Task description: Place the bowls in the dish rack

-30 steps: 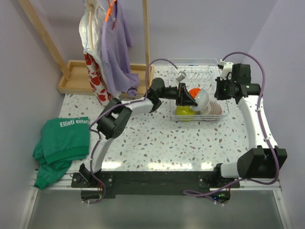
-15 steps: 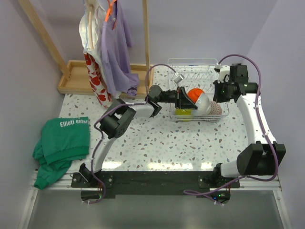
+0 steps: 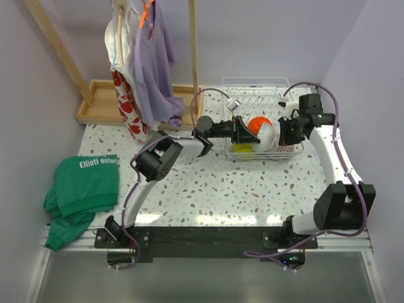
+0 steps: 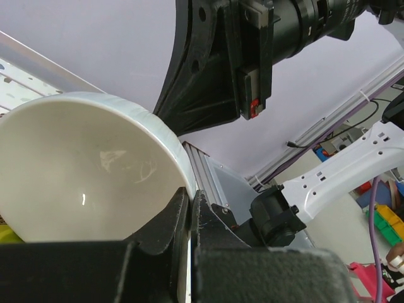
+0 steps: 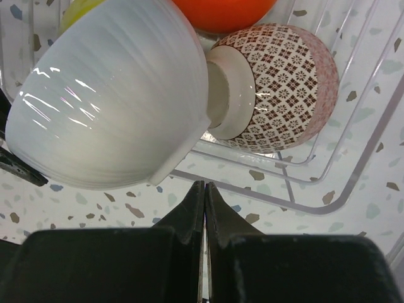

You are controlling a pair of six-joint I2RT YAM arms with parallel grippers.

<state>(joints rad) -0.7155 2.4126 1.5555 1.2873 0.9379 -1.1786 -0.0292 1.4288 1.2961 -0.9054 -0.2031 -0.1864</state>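
**Pale bowl gripped over the rack**

The left pincer [image 4: 189, 211] is clamped on the rim of the pale bowl [image 4: 88, 170], which is tipped on its side over the dish rack [image 3: 255, 84] at the table's [image 3: 202, 183] 1 o'clock. The orange bowl [image 3: 254, 122] lies at the pale one's 11 o'clock, the lime green bowl [image 3: 243, 149] at 8, the patterned bowl [image 5: 284, 82] at 3. The right pincer [image 5: 204, 192] is closed, empty, over the right part of the rack

Pale bowl [image 5: 113, 95] gleaming, glossy glaze with fine ribs; orange bowl [image 5: 221, 12] shiny too; patterned bowl [image 5: 284, 82] looks matt; dish rack [image 3: 255, 95] smooth clear plastic; table [image 3: 208, 183] polished speckled stone
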